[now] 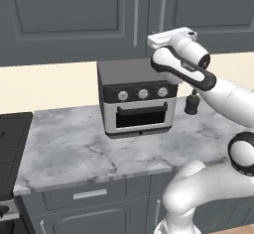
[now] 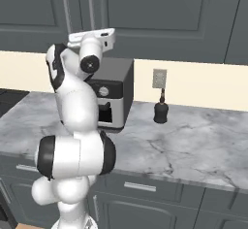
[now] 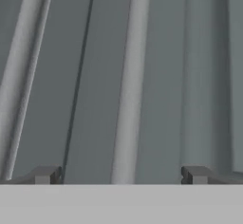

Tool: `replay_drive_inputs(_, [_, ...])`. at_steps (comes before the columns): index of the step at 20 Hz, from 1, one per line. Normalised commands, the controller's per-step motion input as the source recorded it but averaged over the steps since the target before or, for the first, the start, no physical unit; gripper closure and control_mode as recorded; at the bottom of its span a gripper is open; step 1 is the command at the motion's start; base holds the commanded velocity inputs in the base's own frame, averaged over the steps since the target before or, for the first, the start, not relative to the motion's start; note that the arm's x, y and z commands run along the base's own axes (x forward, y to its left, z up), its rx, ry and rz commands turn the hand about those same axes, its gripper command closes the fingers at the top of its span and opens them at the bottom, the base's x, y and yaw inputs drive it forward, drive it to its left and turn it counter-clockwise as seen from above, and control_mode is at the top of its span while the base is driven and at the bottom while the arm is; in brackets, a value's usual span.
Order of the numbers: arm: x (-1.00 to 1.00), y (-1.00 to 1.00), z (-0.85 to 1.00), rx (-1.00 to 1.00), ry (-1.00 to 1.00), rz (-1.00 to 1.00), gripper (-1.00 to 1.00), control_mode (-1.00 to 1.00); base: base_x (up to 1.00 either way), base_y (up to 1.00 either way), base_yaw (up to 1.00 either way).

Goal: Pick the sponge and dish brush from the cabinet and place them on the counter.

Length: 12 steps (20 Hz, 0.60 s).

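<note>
- Facing the closed cabinet (image 1: 74, 15), I have the gripper (image 3: 121, 175) spread wide with nothing in it, a slim door handle (image 3: 130, 85) standing between its fingertips (image 3: 45, 174).
- I can't see the sponge or dish brush behind the shut doors.
- Below the cabinet, a toaster oven (image 1: 136, 99) sits on the bench (image 1: 74, 148).

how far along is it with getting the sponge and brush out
Nothing is done yet: the cabinet doors are shut and the counter bears neither item. In hand: the open tool is lined up on a door handle. Left: open the door, move both items.
</note>
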Motion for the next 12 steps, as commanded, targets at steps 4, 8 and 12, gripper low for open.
replay_drive_inputs(4, [0.63, 0.00, 0.00, 0.00, 0.05, -0.03, -1.00, -1.00, 0.00, 0.00, 0.00])
replay_drive_inputs(8, [0.63, 0.00, 0.00, 0.00, 0.05, -0.03, -1.00, -1.00, 0.00, 0.00, 0.00])
replay_drive_inputs(12, [0.62, 0.00, 0.00, 0.00, 0.07, -0.03, -1.00, -1.00, 0.00, 0.00, 0.00])
